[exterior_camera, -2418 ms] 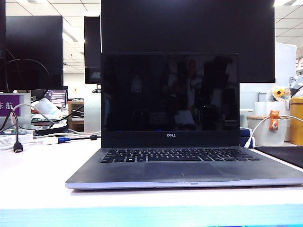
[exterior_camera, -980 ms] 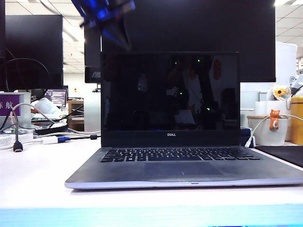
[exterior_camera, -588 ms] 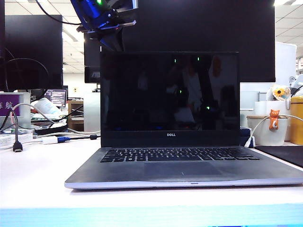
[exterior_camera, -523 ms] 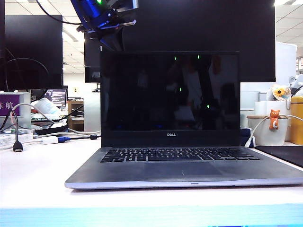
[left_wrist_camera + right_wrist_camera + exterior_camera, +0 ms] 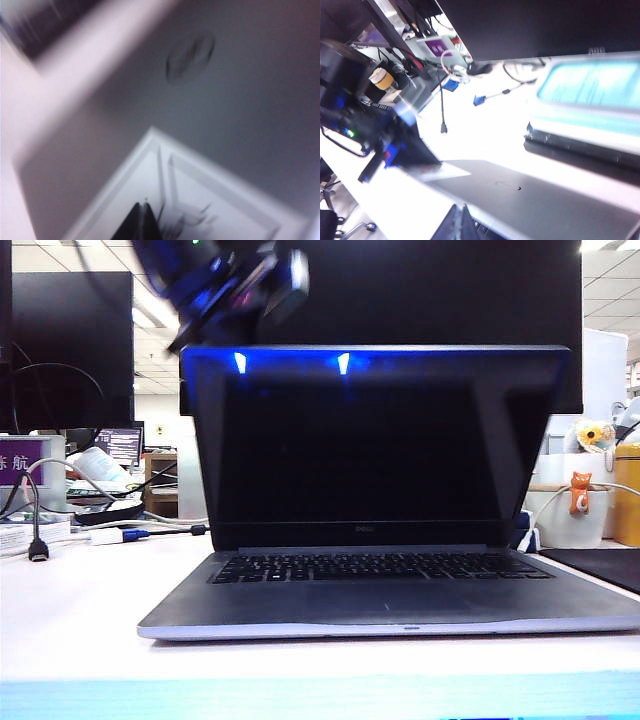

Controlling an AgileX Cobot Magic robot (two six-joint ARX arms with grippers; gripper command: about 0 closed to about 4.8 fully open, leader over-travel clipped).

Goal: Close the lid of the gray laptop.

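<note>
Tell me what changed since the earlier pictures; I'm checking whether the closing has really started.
The lid has tipped forward toward the keyboard; it stood upright before. The left gripper, which came in above the lid's upper left corner, now presses behind that edge, blurred. The right gripper hangs high up to the right, fingers together. The gray laptop base, cables and cat figure stayed put.

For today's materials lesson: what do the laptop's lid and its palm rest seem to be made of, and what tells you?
The lid, which the left gripper is at: outside looks like matte silver-gray metal or painted plastic, with an even, soft sheen; inside, glossy black glass or plastic mirroring blue lights. The gray laptop's palm rest: matte gray, probably the same. The right gripper hangs high up to the right.
</note>
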